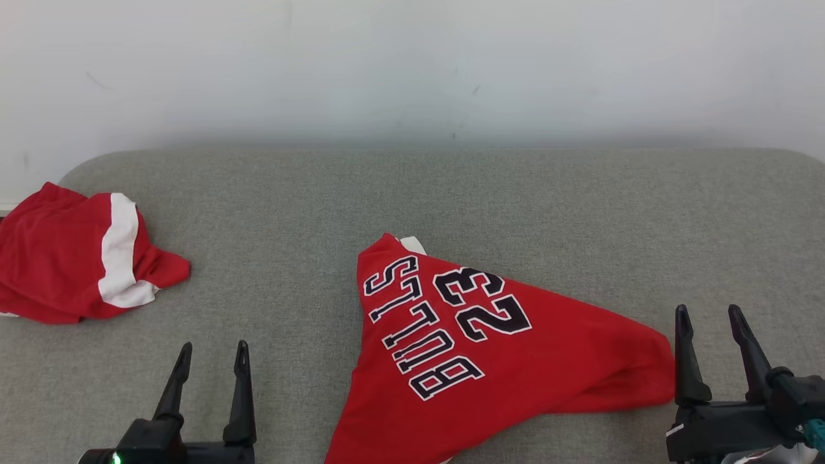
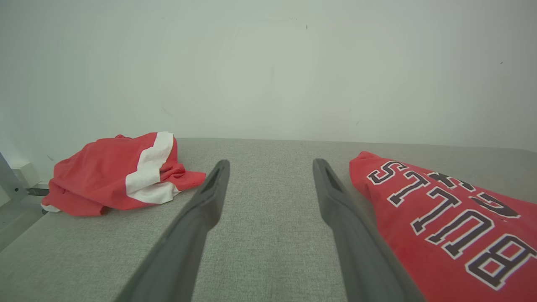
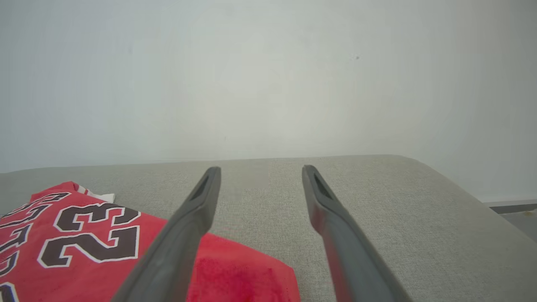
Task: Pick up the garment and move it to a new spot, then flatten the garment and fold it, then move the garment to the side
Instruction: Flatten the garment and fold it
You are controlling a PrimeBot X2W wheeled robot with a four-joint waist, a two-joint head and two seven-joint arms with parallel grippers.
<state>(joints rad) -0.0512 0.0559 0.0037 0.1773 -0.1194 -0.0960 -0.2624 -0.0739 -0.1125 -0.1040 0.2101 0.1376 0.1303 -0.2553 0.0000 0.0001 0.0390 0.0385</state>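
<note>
The garment (image 1: 477, 361) is a red jersey with dark "BULLS" and "23" lettering, lying in a rough triangle on the grey padded surface at the centre front; its near end runs off the bottom of the head view. It also lies at the right of the left wrist view as the jersey (image 2: 453, 222) and at the lower left of the right wrist view as the jersey (image 3: 96, 239). My right gripper (image 1: 709, 322) stands open just right of the jersey's right corner, nothing between its fingers. My left gripper (image 1: 213, 354) is open to the jersey's left, apart from it.
A second red garment with a white stripe (image 1: 77, 264) lies crumpled at the far left edge of the grey surface (image 1: 451, 193). A pale wall rises right behind the surface. The surface's right edge rounds off (image 3: 461, 188), with floor beyond.
</note>
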